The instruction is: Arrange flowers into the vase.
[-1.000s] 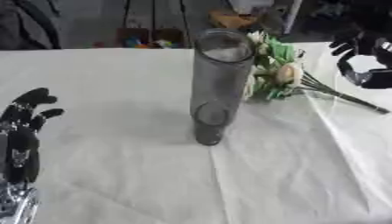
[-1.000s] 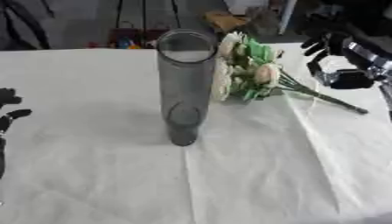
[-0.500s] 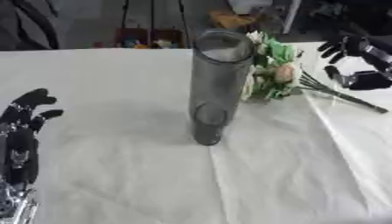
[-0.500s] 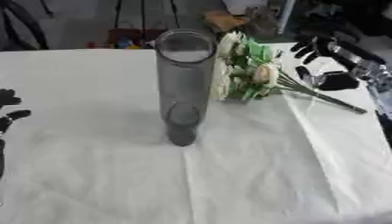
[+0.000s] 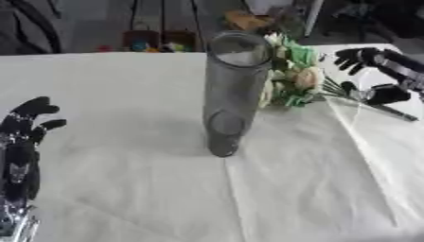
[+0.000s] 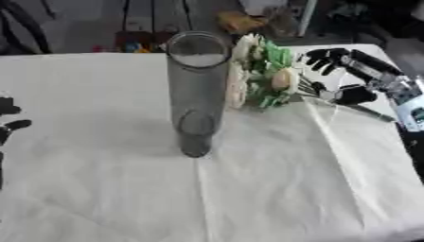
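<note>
Black robot hands with silver bits, one either side of the vase (image 5: 234, 90)

The right hand (image 6: 354, 75), right of the vase, was black plastic with rounded fingertips, plus a silver-grey wrist section further out. The left hand (image 5: 22, 142), lower left of the vase, was black too, with shiny silver metal towards its wrist.

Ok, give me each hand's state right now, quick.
Left hand: open, idle at the lower left, holding nothing.
Right hand: open, fingers spread over the flower stems, nothing gripped yet.
</note>
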